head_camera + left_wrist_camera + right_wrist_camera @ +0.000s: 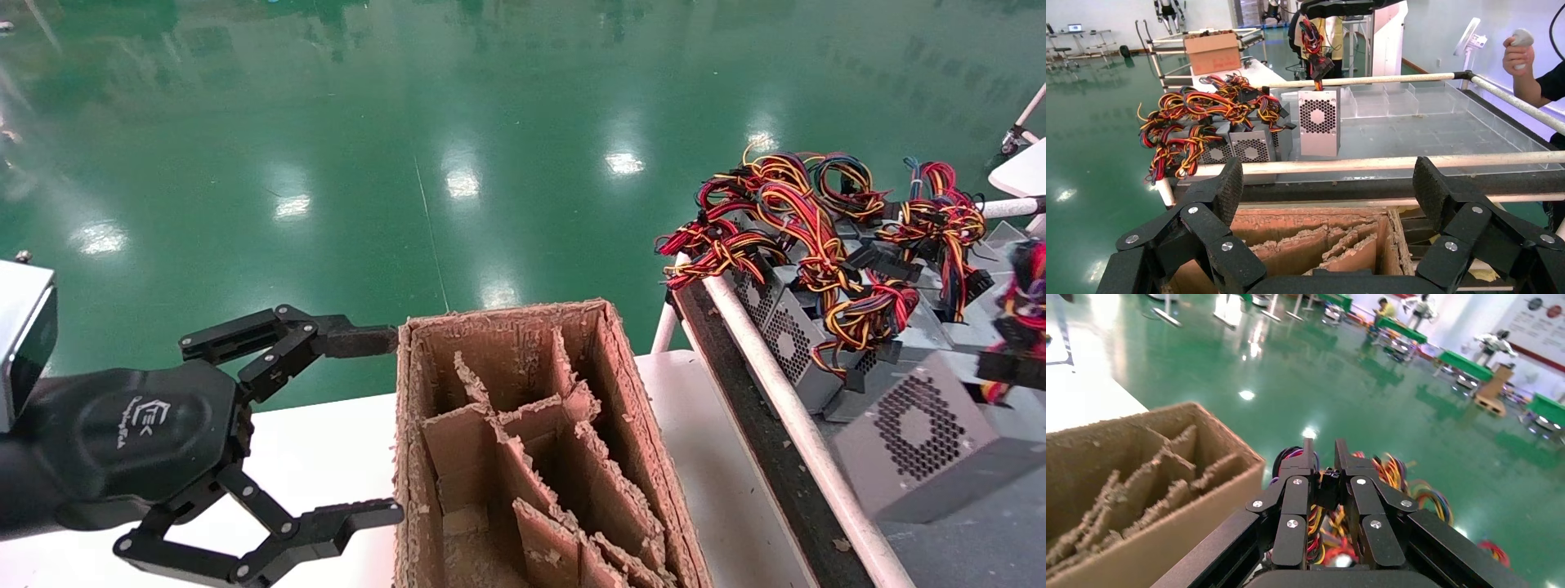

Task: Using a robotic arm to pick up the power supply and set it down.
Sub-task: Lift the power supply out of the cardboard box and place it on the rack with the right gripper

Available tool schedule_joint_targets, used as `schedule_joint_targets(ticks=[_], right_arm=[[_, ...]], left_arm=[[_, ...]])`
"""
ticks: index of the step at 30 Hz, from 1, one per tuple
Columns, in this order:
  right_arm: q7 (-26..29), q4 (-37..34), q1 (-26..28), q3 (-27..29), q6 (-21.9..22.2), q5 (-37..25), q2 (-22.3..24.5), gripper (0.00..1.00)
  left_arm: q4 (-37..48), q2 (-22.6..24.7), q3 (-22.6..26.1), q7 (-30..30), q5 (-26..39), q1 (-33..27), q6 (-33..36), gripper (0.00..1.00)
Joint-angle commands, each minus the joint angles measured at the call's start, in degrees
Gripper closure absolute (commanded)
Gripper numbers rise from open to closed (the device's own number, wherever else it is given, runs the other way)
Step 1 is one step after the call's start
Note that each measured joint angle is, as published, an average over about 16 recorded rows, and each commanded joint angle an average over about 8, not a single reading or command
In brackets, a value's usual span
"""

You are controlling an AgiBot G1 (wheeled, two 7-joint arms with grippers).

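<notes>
A silver-grey power supply (923, 441) with a round fan grille hangs over the near end of the rack on my right, also seen in the left wrist view (1318, 122). Its wire bundle (1312, 37) rises straight up from it. My right gripper (1324, 452) is shut on the bundle's black plug (1319, 487) and wires. The box is off the rack floor. My left gripper (392, 425) hangs open beside the cardboard box's left wall, holding nothing.
A worn brown cardboard divider box (523, 441) sits on the white table (327, 441). Several other power supplies (784, 327) with tangled wires lie at the rack's far end, behind a white rail (784, 408). A person's hand (1520, 55) shows beyond the rack.
</notes>
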Motion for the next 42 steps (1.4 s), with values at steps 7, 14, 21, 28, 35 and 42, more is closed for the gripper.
schedule_joint_targets(ticks=[7, 14, 21, 28, 35, 42], right_arm=[[-2.69, -4.83, -2.32, -1.74, -1.90, 3.04, 1.20, 1.00], [-2.72, -7.63, -3.46, -2.82, -2.49, 3.64, 0.58, 1.00], [-1.29, -10.70, -2.36, -2.74, -2.27, 0.28, -2.43, 1.00], [1.23, -13.59, 2.28, -2.07, -2.23, -6.85, -6.71, 1.00], [4.22, -17.88, 8.28, -2.55, -4.33, -14.48, -11.55, 1.00], [5.57, -23.41, 13.27, -3.11, -7.73, -19.05, -14.66, 0.23]], left_arm=[[0.00, 0.00, 0.01, 0.00, 0.00, 0.00, 0.00, 0.00], [0.00, 0.00, 0.01, 0.00, -0.01, 0.00, 0.00, 0.00], [0.00, -0.01, 0.01, 0.01, -0.01, 0.00, -0.01, 0.00], [0.00, -0.01, 0.02, 0.01, -0.01, 0.00, -0.01, 0.00], [0.00, -0.01, 0.02, 0.01, -0.02, -0.01, -0.01, 0.00], [0.00, -0.01, 0.03, 0.01, -0.02, -0.01, -0.01, 0.00]])
